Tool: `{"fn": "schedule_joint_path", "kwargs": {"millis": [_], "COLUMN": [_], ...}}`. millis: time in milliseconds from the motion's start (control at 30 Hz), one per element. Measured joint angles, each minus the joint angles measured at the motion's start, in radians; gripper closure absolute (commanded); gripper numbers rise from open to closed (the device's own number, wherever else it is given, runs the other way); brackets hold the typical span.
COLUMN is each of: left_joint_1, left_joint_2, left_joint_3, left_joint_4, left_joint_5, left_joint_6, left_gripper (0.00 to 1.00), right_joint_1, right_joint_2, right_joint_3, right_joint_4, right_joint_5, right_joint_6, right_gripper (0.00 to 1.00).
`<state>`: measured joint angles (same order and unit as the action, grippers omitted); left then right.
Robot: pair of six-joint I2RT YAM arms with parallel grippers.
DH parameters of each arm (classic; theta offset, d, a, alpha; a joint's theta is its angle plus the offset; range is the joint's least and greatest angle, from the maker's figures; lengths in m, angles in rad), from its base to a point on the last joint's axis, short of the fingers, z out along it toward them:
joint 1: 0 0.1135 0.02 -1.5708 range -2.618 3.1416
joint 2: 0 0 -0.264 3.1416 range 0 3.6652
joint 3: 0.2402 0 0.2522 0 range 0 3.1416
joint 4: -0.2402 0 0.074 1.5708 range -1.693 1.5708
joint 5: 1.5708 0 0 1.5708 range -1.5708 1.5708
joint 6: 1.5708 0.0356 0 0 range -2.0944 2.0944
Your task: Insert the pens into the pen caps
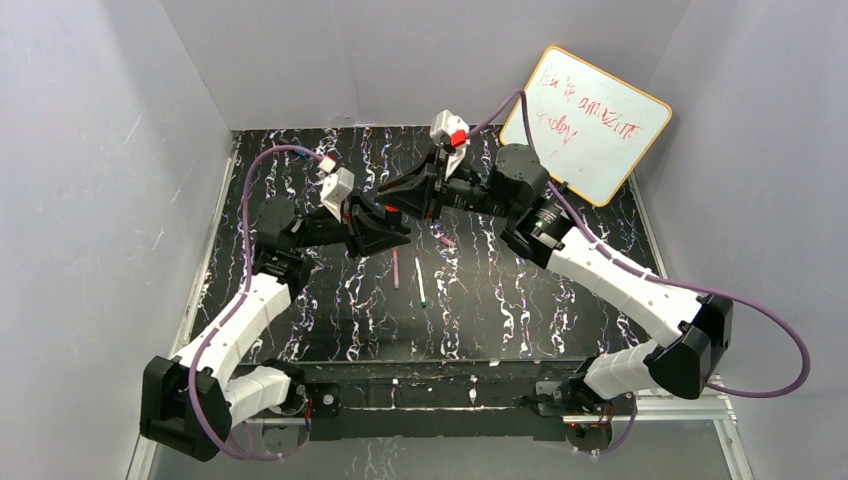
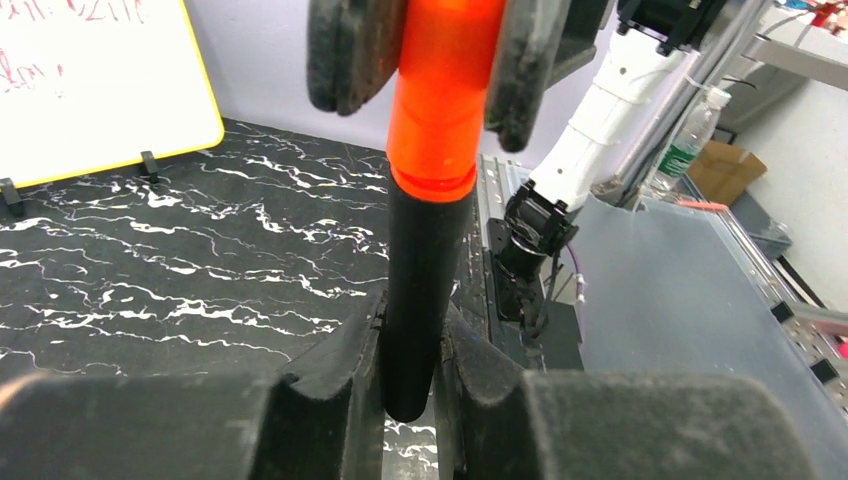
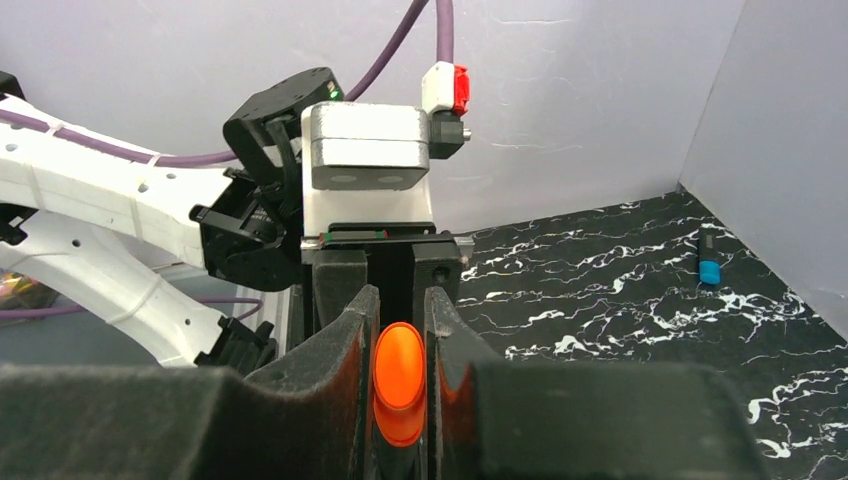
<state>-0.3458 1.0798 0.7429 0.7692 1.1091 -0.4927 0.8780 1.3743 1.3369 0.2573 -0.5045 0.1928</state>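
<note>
Left wrist view: the left gripper (image 2: 412,345), at the bottom centre of the frame, has its jaws closed narrowly on the lower barrel of the short thick black marker (image 2: 425,280), which stands up the middle of the frame. At the top centre, the right gripper (image 2: 438,60) clamps the stubby orange cap (image 2: 438,110) between its pads. The cap covers the marker's upper end, but you cannot tell whether it is pushed fully home. The right wrist view confirms the cap pinched at bottom centre, with the left gripper facing it. In the top external view both grippers meet above the middle of the marbled table (image 1: 300,330). The thin pink pen (image 1: 395,268) and thin white pen (image 1: 420,282) lie near each other just below centre, and a small pink cap (image 1: 446,241) lies just right of centre. Expect three hazards. If the two grippers are not in line, further pushing may cock the cap or slide the smooth barrel through the left pads. If you release either grip before the cap is seated, cap or marker may drop onto the pens below and scatter them. Do not take the blue-ended black marker (image 3: 708,262), at the right of the right wrist view, for a task pen.
</note>
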Motion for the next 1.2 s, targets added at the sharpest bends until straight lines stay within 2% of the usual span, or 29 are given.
{"fn": "schedule_joint_path", "kwargs": {"millis": [267,500,1200], "left_joint_1": [0.058,0.066,0.079], "left_joint_2": [0.028,0.030,0.039], "left_joint_3": [0.087,0.109,0.156], "left_joint_4": [-0.011,-0.012,-0.043], "left_joint_5": [0.171,0.229,0.226], "left_joint_6": [-0.029,-0.050,-0.049], "left_gripper": [1.00,1.00,1.00], "right_joint_1": [0.024,0.029,0.036], "right_joint_2": [0.008,0.011,-0.031], "right_joint_3": [0.061,0.064,-0.071], "right_joint_4": [-0.077,-0.082,0.154], "right_joint_5": [-0.023,-0.070,-0.015], "right_joint_6": [-0.086,-0.116,-0.080], "right_gripper": [0.99,0.99,0.99]}}
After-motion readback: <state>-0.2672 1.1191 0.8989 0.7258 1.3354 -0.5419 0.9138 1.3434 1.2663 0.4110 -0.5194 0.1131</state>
